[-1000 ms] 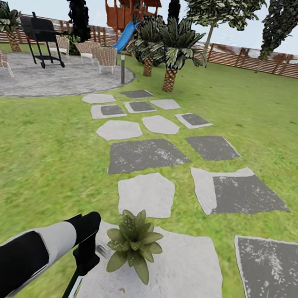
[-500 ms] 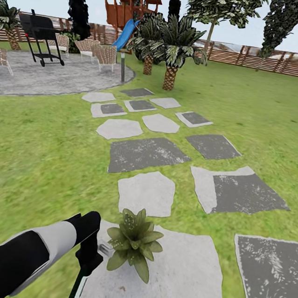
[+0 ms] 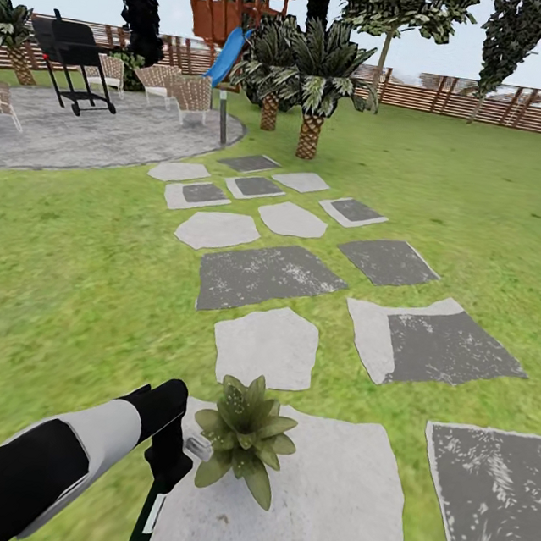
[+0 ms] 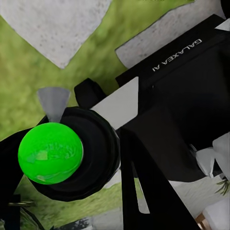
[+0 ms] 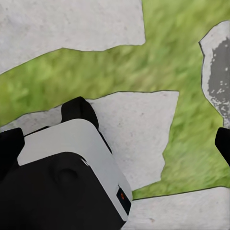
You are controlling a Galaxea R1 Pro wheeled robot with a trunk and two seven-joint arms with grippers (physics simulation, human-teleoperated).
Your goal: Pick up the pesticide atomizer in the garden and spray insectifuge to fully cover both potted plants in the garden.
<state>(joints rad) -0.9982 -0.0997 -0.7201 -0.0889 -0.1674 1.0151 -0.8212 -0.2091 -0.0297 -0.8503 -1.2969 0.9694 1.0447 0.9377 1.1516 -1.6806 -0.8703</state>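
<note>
Atomizer (image 3: pixel 157 495) beside one potted plant (image 3: pixel 244 436)

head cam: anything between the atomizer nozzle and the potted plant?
Nothing. In the head view the pesticide atomizer, held in the left gripper, has its pale nozzle right at the potted plant's leaves; no visible gap.

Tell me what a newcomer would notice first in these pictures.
First, the potted plant, an olive-green rosette on the pale stepping stone nearest the robot, with the left claw holding the pesticide atomizer close beside it, the pale nozzle toward the leaves. Beyond, the stepping stones run up the lawn toward a red-brown playhouse with a blue slide by the fence, and a black grill stands on the grey paving at left.
</note>
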